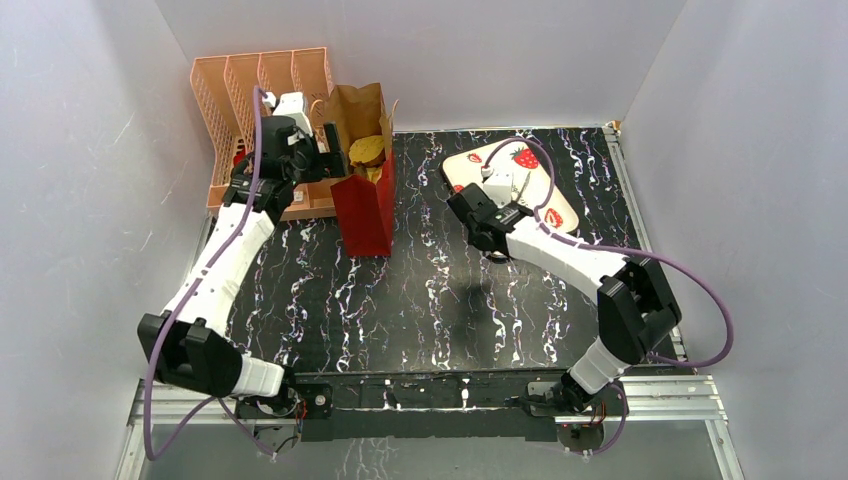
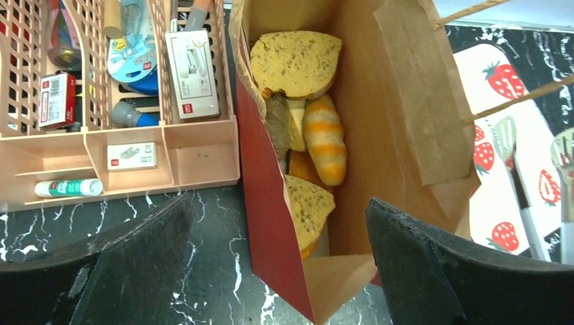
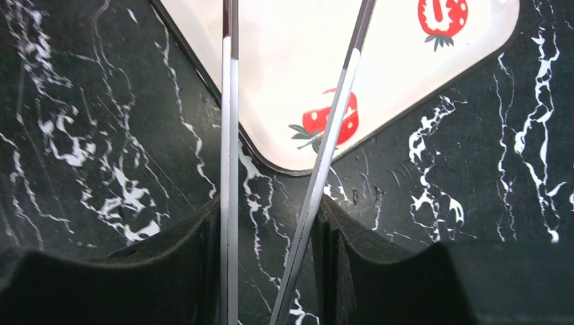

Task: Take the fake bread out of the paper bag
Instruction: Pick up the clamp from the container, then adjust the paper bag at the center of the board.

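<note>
The paper bag [image 1: 362, 210] is standing upright at the far left of the bench [image 1: 430, 290], with its mouth facing up, just beside the peach slotted organiser [image 1: 250, 90]. Its outside is showing glossy red and its inside plain brown kraft.

The fake bread [image 1: 367, 150] is sitting inside, crowded against the bag's left wall. In the left wrist view a striped loaf [image 2: 323, 139], cream banded with orange and smooth, is lying with its long axis along the length of the mouth. One rounded end is pointing toward the camera. A flat seeded slice [image 2: 294, 64] with a speckled, spongy face is leaning at the far end, and a second slice [image 2: 308, 210] is lying at the near end. An orange piece [image 2: 301, 166] is peeking out between them.

A creased brown wall [image 2: 420, 101] is leaning outward at the right side of the mouth, and thin tan cord handles [image 2: 521, 98] are crossing beyond it.

The left tool [image 2: 279, 223] is hovering over the bag with its jaws spread wide, holding nothing.

The right tool [image 1: 505, 190] is resting low over the near corner of a cream strawberry-print tray [image 3: 379, 68]. It is gripping thin metal tongs [image 3: 230, 135], whose two arms are pressing against its inner pads.

A green-and-white tube [image 2: 68, 187] is lying in the organiser.
</note>
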